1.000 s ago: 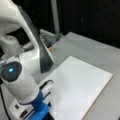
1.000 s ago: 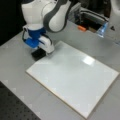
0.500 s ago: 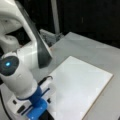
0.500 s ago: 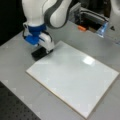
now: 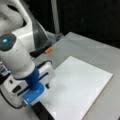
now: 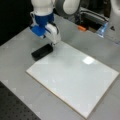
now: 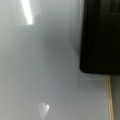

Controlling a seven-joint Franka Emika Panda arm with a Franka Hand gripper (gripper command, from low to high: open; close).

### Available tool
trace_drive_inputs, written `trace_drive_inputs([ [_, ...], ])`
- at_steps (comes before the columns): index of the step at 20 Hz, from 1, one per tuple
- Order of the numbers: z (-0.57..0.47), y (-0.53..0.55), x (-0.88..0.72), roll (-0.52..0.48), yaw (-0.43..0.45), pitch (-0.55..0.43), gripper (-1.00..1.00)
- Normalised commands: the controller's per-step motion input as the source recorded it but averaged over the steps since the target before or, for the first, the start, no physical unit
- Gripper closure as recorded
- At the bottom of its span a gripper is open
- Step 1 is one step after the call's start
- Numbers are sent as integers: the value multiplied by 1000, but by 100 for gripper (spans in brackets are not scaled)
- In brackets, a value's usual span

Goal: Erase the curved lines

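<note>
At the whiteboard's (image 6: 75, 75) far corner, toward a front view's left, gripper (image 6: 53, 44) high over the surface, hung from a blue mount on the white arm. Fingers spread wide. Nearest to a black eraser block (image 6: 42, 51), below its fingertips and lying flat at the board's edge; on the board or beside it, cannot tell. Same gripper (image 5: 46, 86) at a front view's lower left, with the eraser (image 5: 42, 111) dark beneath it and the whiteboard (image 5: 80, 85) reaching away to the right. From the wrist view, eraser (image 7: 100, 37) filling the upper right, glossy whiteboard (image 7: 37, 62) across the rest. Curve lines not to be made out anywhere on the white surface. Small orange object (image 6: 81, 28) well apart on the grey table (image 6: 15, 50).
</note>
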Motion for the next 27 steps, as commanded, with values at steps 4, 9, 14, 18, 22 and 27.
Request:
trace_drive_inputs([
  [4,279,602,-104,-146,88,1,-100],
  [9,278,690,-112,-46,38,44,-100],
  [14,105,636,-54,32,-3,5,-100],
  [18,-20,294,-42,-47,4,-43,-100],
  [22,8,47,-57,-185,-20,-27,-100],
  [27,39,-25,-55,-224,20,-11,-100],
])
